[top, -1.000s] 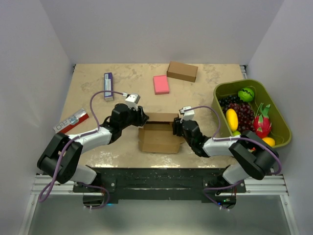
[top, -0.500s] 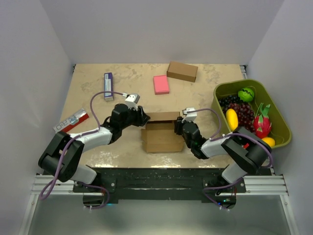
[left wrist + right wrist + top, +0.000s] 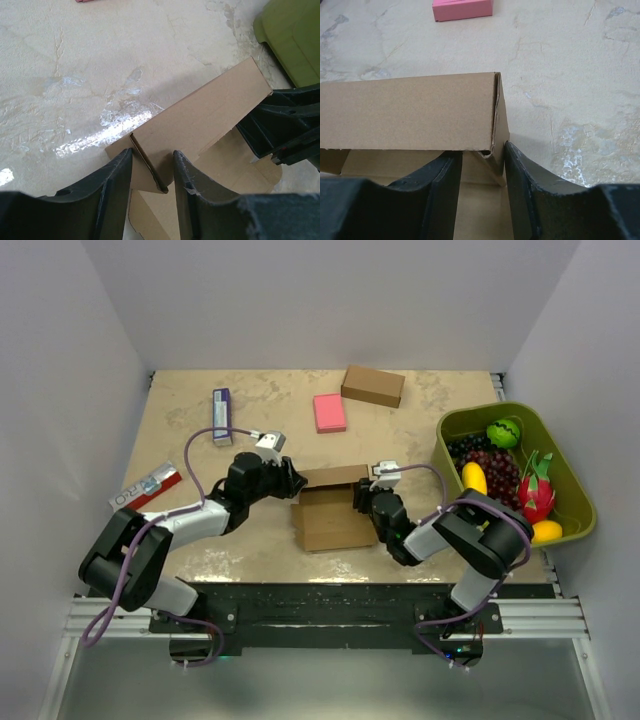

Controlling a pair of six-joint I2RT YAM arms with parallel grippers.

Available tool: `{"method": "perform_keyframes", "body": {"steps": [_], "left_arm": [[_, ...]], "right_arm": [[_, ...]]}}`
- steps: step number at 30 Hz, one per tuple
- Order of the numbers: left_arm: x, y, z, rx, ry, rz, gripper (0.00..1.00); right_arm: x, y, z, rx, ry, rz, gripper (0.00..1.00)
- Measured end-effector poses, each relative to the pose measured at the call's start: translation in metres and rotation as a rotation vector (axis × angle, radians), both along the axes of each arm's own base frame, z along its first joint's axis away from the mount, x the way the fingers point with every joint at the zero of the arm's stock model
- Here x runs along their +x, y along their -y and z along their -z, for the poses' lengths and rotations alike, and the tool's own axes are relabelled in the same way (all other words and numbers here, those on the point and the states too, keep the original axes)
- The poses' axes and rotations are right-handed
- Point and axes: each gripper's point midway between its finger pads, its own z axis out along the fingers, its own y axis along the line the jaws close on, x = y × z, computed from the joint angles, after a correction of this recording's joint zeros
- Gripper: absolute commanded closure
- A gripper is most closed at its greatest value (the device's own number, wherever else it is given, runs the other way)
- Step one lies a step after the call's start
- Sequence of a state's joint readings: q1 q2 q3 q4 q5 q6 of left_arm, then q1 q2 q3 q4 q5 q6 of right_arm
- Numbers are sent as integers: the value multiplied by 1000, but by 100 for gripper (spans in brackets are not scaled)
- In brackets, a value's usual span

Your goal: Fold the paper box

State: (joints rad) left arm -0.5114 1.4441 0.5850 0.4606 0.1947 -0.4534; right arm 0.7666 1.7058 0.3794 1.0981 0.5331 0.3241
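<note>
The left claw [image 3: 150,159] stands open, its fingers either side of an upright end flap of the paper box [image 3: 200,117]. The right claw [image 3: 484,152] is open too, straddling the opposite end wall. The box lies between both claws, half folded, its far wall raised. Beyond the right claw lies a pink block [image 3: 462,9].
</note>
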Motion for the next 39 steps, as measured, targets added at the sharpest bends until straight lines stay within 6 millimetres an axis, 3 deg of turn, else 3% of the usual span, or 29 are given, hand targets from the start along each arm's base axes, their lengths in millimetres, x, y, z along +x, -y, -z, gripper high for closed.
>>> {"method": "perform_keyframes", "body": {"steps": [8, 15, 24, 36, 38, 39], "left_arm": [[1, 0, 0, -2, 2, 1, 58], [1, 0, 0, -3, 3, -1, 58], [4, 1, -1, -14, 8, -6, 59], [0, 5, 1, -49, -13, 5, 60], [-2, 6, 3, -49, -21, 12, 56], [-3, 6, 4, -47, -24, 15, 47]], "right_arm": [[5, 0, 2, -22, 38, 3, 64], [12, 8, 4, -45, 47, 59, 87], [17, 10, 4, -60, 47, 98, 100], [29, 17, 5, -52, 24, 223, 100], [31, 17, 4, -53, 21, 238, 100], [31, 17, 5, -53, 20, 242, 100]]}}
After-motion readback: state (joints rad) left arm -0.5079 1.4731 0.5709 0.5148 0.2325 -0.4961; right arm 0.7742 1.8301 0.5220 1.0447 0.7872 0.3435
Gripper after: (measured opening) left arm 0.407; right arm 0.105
